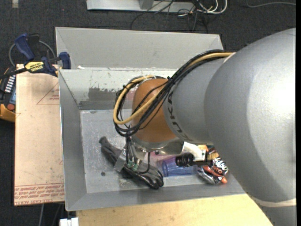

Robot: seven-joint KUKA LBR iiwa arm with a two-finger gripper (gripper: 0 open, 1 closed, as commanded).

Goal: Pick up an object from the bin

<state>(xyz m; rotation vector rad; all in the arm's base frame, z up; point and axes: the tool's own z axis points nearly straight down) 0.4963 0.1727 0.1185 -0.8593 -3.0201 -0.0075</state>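
- Closest to the camera, the grey arm [254, 117] is reaching in from the right and covering the right half of the bin [70, 140].
- Its orange cover [150, 112] and looped cables [123, 102] are hanging over the middle of the floor.
- Below them, the gripper [130, 163] is sitting low near the front of the bin, left of centre.
- Whether the gripper is spread or pressed together, nobody can tell: the wrist and clutter are hiding the tips.
- Nothing is visibly being pinched, so no hold is being claimed.
- The likely target is lying right there: a black lump [148, 178] just under and in front of the gripper, and a dark grey piece [109, 149] just beside it on the left.
- Both seem to be touching or overlapping; where one ends is unclear.
- To the right, a blue tube [176, 168], a white-and-black part [190, 154] and a red-and-orange packet [215, 169] are lying together, partly under the arm.
- Risk: closing here may be catching two dark things at once, or only an edge, so the pick slips during the lift.
- Risk: the gripper is working close to the floor and front wall, so going lower may be scraping metal.
- Risk: the cable loops are hanging low and could be dragging the neighbours.
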